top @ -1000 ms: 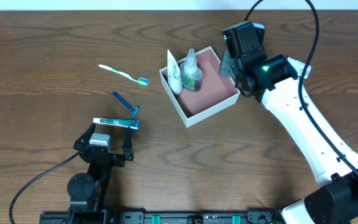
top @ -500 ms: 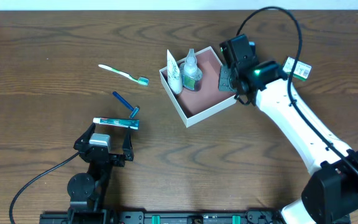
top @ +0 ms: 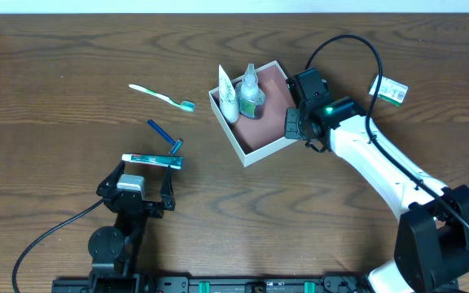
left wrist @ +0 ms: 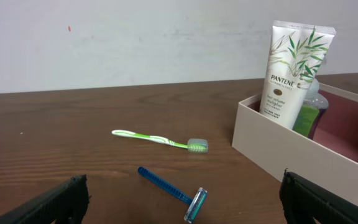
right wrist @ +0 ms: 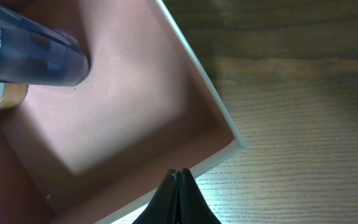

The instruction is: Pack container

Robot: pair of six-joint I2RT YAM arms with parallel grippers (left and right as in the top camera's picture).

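Observation:
The container is a square white-walled box with a reddish-brown floor, standing right of the table's centre. A white Pantene tube and a green bottle stand upright in its far left corner. My right gripper is shut with nothing in it, its tips over the container's right wall. My left gripper rests wide open at the front left, holding nothing. In the left wrist view a blue razor lies just ahead of its fingers, and the container stands at the right.
A green and white toothbrush lies at the left, with the blue razor nearer the front. A teal and white tube lies just ahead of the left gripper. A small green box sits at the far right.
My right arm has swung down and toward the front along the container's right side, still shut. The small green box behind it has come into view. The left arm has not moved.

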